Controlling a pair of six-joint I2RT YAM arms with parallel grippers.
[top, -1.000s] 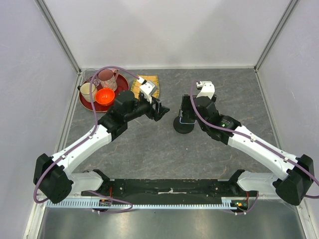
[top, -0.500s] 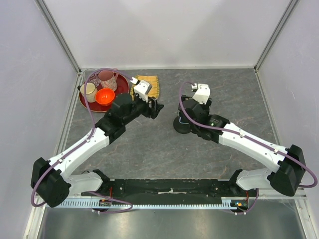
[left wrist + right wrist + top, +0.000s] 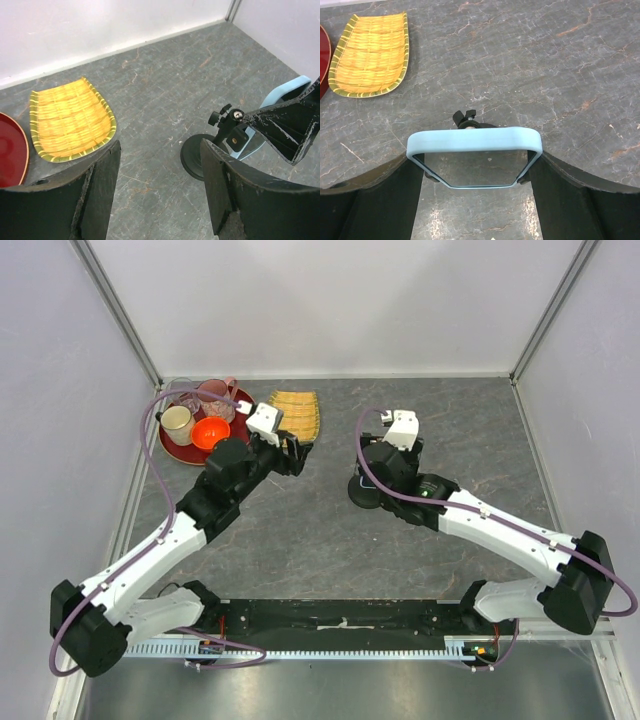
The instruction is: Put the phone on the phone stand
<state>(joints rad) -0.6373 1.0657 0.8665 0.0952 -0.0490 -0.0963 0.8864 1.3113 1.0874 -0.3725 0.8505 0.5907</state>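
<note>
The phone (image 3: 475,140), black-screened with a light blue case edge, stands tilted between the fingers of my right gripper (image 3: 475,165), which is shut on its two sides. Right behind and below it is the black phone stand (image 3: 465,118); only its knob shows there. In the left wrist view the phone stand (image 3: 192,157) shows its round base and clamp head, with the phone (image 3: 287,90) leaning behind it. From above, my right gripper (image 3: 378,475) covers the phone stand (image 3: 362,495). My left gripper (image 3: 293,452) is open and empty, well left of the stand.
A yellow woven plate (image 3: 297,414) lies at the back, beside the left gripper. A red tray (image 3: 172,448) at the back left carries an orange bowl (image 3: 210,432), a cream cup (image 3: 178,423) and a pink mug (image 3: 213,395). Walls close in three sides.
My left gripper has drawn back to the left, away from the stand. The right gripper's jaws have narrowed onto the phone.
</note>
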